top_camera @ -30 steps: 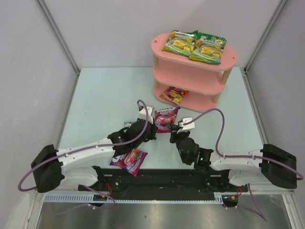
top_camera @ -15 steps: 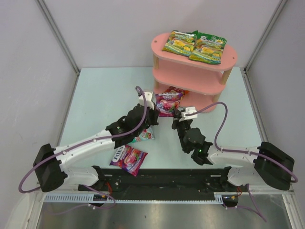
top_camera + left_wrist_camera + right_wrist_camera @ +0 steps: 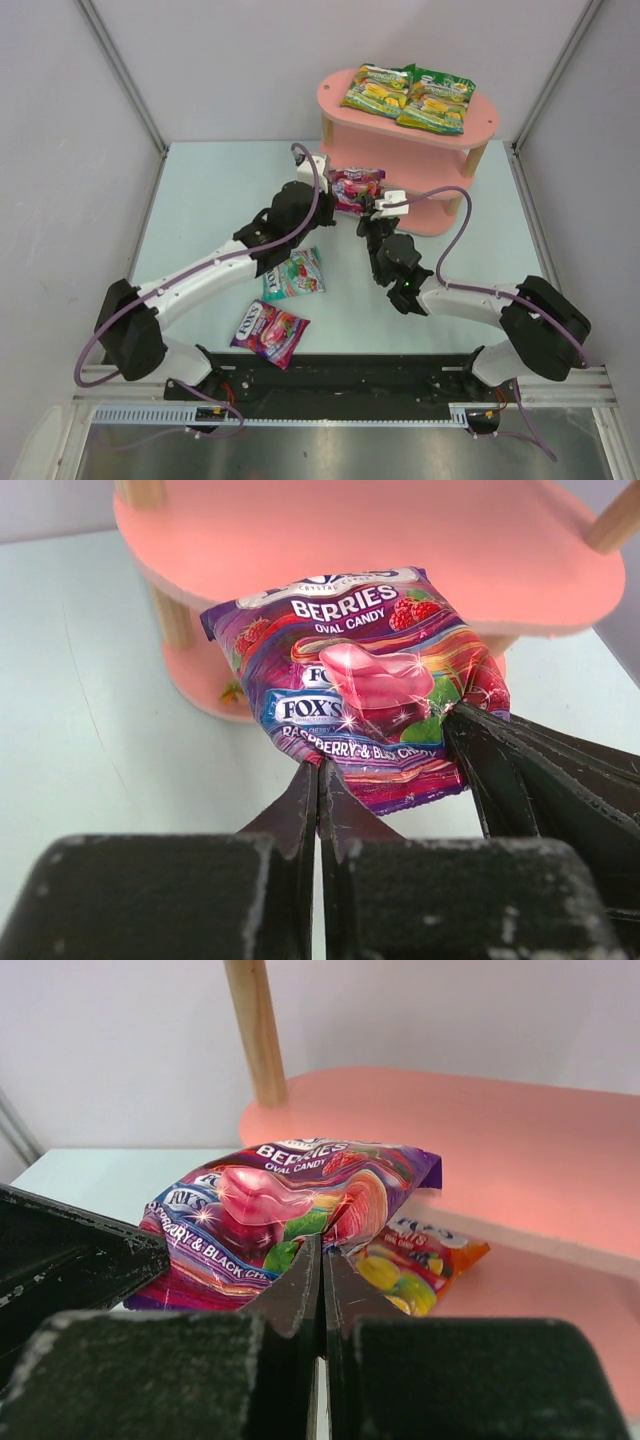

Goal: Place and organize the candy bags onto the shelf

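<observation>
A purple-magenta berries candy bag (image 3: 357,188) hangs in the air at the front left of the pink shelf (image 3: 470,128), about level with its middle board. My left gripper (image 3: 337,193) is shut on the bag's near edge (image 3: 365,690), with its tips (image 3: 320,772) pinching it. My right gripper (image 3: 378,208) is shut on the bag's other edge (image 3: 270,1205), with its tips (image 3: 322,1245) on it. Two green-yellow bags (image 3: 408,96) lie on the top board. An orange-red bag (image 3: 425,1258) lies on the bottom board.
A teal bag (image 3: 295,275) and a second purple-magenta bag (image 3: 270,333) lie on the table in front of the left arm. A wooden post (image 3: 255,1030) stands just behind the held bag. Grey walls enclose the table on three sides.
Both grippers have carried the berries bag up and away from the table's middle to the shelf's front left. The teal bag that the left arm hid now shows.
</observation>
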You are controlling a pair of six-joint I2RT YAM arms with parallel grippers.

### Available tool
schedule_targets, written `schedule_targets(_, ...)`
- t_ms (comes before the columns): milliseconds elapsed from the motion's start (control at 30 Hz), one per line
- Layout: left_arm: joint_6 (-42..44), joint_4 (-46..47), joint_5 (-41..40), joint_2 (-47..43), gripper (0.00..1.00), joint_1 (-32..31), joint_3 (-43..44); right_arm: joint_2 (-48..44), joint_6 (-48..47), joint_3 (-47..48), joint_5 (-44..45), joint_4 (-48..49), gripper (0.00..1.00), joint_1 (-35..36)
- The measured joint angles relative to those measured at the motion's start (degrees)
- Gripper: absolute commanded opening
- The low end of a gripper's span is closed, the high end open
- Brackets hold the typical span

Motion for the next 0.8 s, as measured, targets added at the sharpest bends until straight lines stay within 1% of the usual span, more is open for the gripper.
schedule_targets(267, 1.6, 1.8, 4.8, 7.3, 0.0, 4.8, 7.0, 6.8, 1.2, 5.9, -4.1, 1.5, 0.0, -6.4)
schedule_targets(500, 3.0, 3.1, 8.0, 13.9, 0.0, 7.6, 13.2, 11.2, 2.7, 10.2, -6.5, 2.1, 0.0, -10.3)
schedule_targets(800, 4.0, 3.9, 11.8, 19.5, 0.0, 10.8, 18.0, 16.8, 3.7, 14.6, -8.2, 3.3, 0.0, -12.9)
